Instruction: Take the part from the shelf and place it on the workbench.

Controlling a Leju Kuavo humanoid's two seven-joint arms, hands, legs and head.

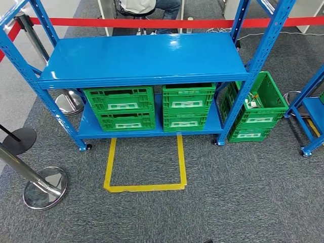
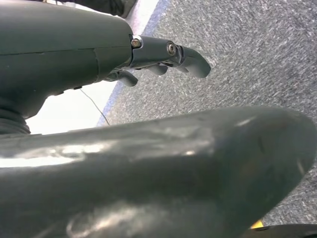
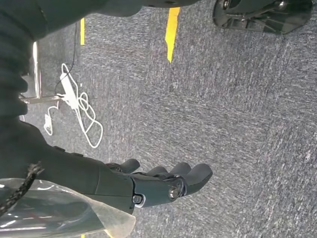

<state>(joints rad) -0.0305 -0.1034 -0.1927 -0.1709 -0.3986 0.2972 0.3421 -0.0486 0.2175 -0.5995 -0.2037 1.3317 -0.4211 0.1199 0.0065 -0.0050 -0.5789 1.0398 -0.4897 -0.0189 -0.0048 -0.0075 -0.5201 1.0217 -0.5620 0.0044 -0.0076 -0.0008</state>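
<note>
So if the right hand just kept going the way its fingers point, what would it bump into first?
Probably nothing but floor. The right hand hangs with its fingers stretched out over bare grey carpet, and no object shows ahead of them. How far off the carpet lies is unclear.

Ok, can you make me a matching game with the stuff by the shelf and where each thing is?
Things:
1. crates
2. tape square
3. red belt
4. open crate

Places:
A. on the carpet before the shelf
B. stretched behind the shelf
C. on the lower shelf board
D. on the floor right of the shelf

Pairs: 1-C, 2-A, 3-B, 4-D
</note>
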